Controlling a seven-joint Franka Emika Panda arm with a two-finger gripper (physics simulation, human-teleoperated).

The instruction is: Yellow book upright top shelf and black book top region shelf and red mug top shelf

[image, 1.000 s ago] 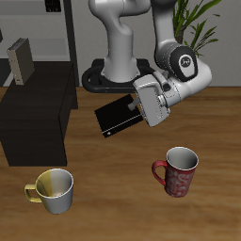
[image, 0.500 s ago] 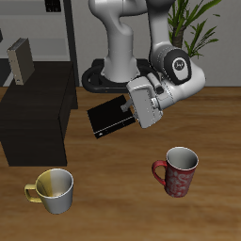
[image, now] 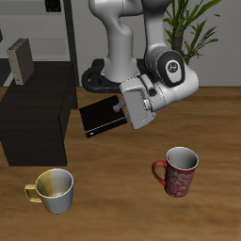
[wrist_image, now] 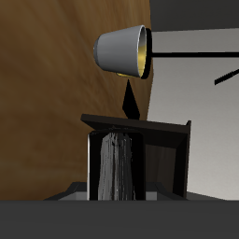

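My gripper (image: 120, 111) is shut on the thin black book (image: 101, 117) and holds it in the air, tilted, between the robot base and the black shelf (image: 38, 118). In the wrist view the black book (wrist_image: 140, 126) lies across my fingers (wrist_image: 116, 166). The yellow book (image: 20, 60), grey-tan, stands upright on the shelf's flat top near its back. The red mug (image: 177, 171) stands upright on the table near the front edge, apart from my gripper.
A cream mug with a yellow handle (image: 54, 189) stands on the table in front of the shelf; it also shows in the wrist view (wrist_image: 125, 50). A thin grey frame (image: 71, 28) rises behind the shelf. A plant (image: 193, 24) stands at the back.
My gripper has carried the black book sideways toward the shelf. The mugs and the yellow book have not moved.
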